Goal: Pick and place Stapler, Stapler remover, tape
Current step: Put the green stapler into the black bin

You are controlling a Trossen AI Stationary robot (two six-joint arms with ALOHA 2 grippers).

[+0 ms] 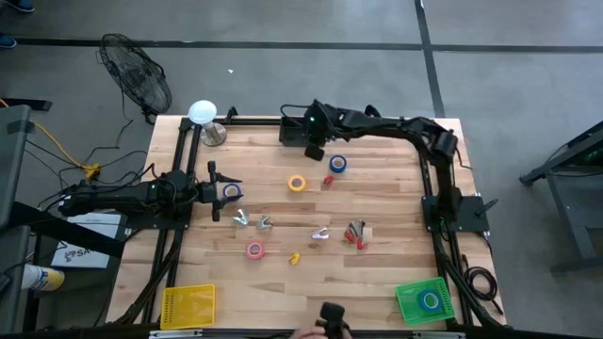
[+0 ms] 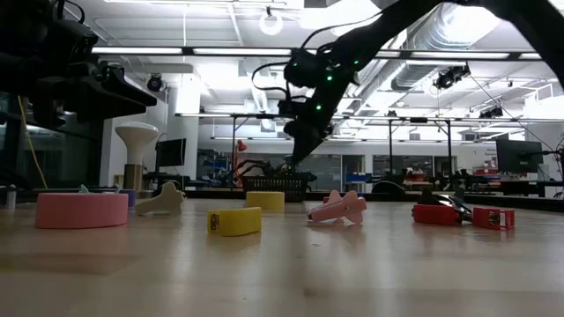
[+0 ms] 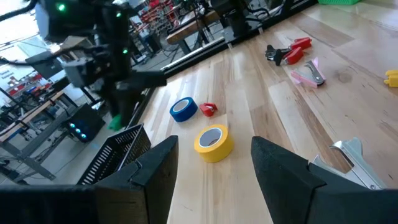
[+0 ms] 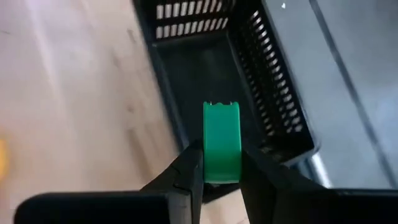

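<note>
Your right gripper (image 4: 221,177) holds a green stapler (image 4: 222,149) by its flat sides, fingers pinched narrow around it, directly above the black basket (image 4: 273,93) at the far edge of the table (image 1: 396,202). The stapler looks like stiff, smooth plastic, light enough for this pinch, though its slick sides could slide if the squeeze eases too early, so let it go only once it hangs well inside the basket walls. Your left gripper (image 3: 211,171) waits well to the left of the basket with its fingers spread and nothing between them. Just in front of the basket lie a blue tape roll (image 1: 337,164) and a yellow tape roll (image 1: 297,184); both look light and rigid, and you can best take them across the ring's outer wall or with one finger through the open centre. A pink tape roll (image 1: 254,250) lies further from the basket, toward the near side, with small metal staple removers (image 1: 321,234) near it; those look thin and slippery, so grip them across the body
</note>
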